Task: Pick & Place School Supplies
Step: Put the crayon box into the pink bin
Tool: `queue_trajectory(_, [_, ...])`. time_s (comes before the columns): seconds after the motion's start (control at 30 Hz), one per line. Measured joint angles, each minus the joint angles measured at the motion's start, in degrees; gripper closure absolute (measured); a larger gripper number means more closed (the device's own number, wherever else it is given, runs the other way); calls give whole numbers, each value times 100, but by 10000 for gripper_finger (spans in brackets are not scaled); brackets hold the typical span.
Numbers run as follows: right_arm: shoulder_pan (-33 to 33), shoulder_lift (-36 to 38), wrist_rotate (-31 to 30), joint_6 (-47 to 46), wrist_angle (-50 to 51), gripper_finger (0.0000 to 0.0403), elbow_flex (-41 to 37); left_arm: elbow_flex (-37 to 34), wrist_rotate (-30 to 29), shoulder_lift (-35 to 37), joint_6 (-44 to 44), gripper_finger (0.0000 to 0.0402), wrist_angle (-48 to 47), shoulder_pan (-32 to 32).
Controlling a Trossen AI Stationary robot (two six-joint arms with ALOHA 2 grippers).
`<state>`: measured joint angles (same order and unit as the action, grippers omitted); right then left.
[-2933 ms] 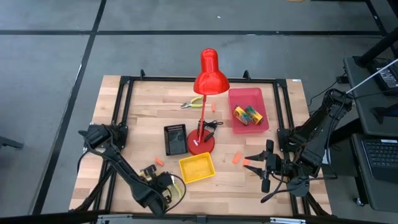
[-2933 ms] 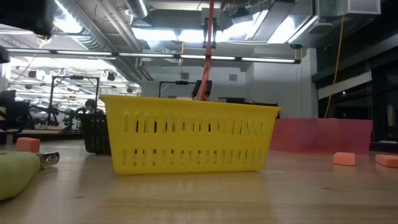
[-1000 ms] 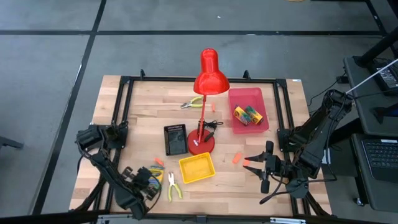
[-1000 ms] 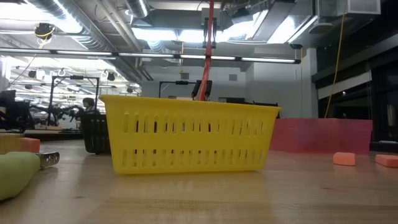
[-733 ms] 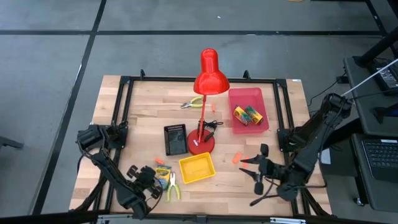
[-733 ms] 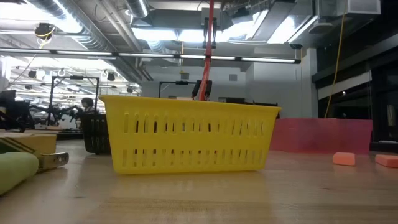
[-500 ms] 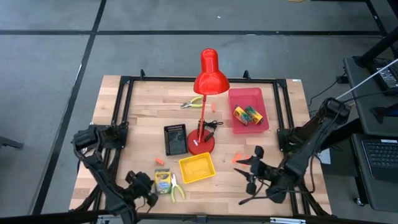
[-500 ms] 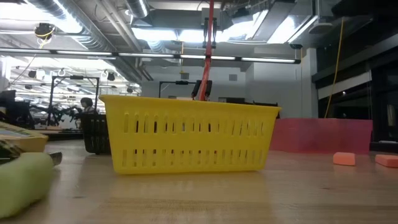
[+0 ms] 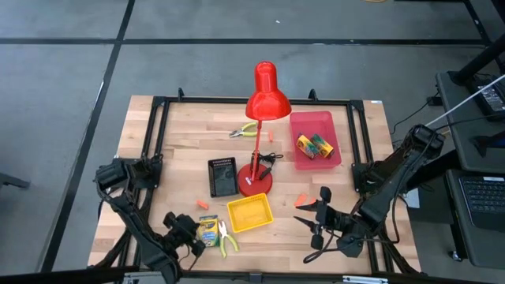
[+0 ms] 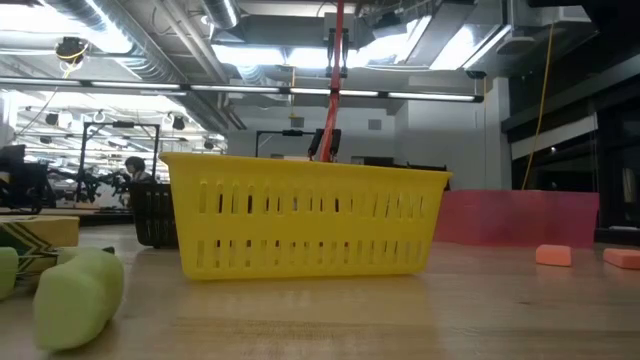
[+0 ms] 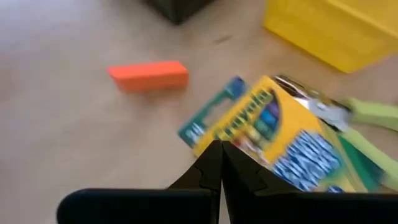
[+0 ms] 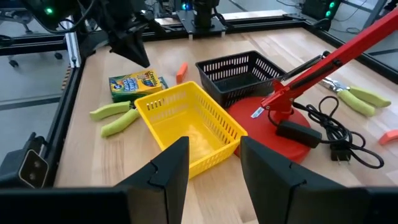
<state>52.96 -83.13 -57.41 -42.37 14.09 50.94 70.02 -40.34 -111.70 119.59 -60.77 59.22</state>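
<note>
Now | left gripper: fingers pressed together, empty; to be spread | target: yellow-and-green cardboard crayon box at 3 o'clock | right gripper: spread, empty

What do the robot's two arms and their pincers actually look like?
Both arms are dark, almost black, built of jointed segments with black cables looping alongside. The left gripper ends in two slim black fingers tapering to points. The right gripper has two similar slim, tapering black fingers. No markings or coloured parts show on either.
</note>
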Motion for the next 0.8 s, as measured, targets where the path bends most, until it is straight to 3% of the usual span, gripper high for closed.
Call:
queue_trajectory(0.17, [-1, -2, 90, 2, -2, 257, 0, 71, 236, 0, -282, 400, 221, -72])
queue_trajectory(0.53, [-1, -2, 90, 69, -42, 256, 0, 140, 131, -80, -230, 400, 483, 9])
queue_trajectory(0.8, [-1, -2, 90, 87, -44, 256, 0, 153, 478, -343, -54, 400, 583, 2])
